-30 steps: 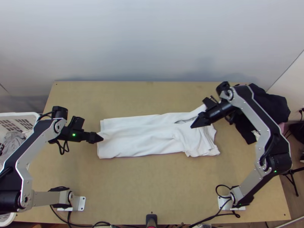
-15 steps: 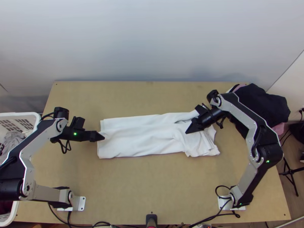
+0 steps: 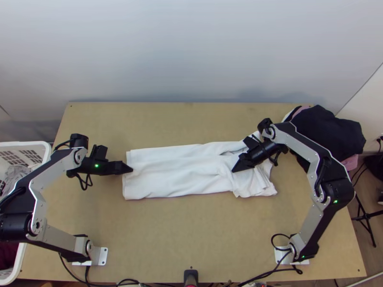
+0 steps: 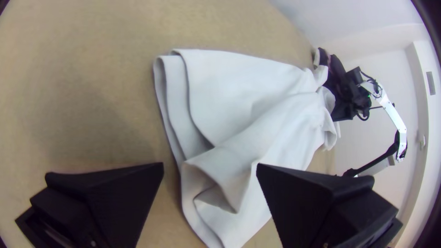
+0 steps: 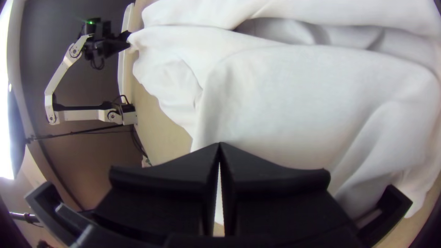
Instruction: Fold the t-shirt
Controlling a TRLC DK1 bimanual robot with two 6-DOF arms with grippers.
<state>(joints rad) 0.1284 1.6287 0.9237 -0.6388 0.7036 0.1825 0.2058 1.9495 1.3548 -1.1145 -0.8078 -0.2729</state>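
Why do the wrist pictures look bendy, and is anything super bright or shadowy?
They're fisheye: left wrist view, the white frame curves and corners darken; right wrist view, white glare shines at the left edge; top view, faint shadows lie on the wall.

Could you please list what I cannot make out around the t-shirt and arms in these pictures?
Top view: the inner layers of the t-shirt, covered by its own upper layers.
Top view: any gap between the right gripper and the t-shirt, hidden by the gripper itself.
Top view: the far left part of the laundry basket, cut off by the edge.
Top view: part of the dark clothes pile, behind the right arm.
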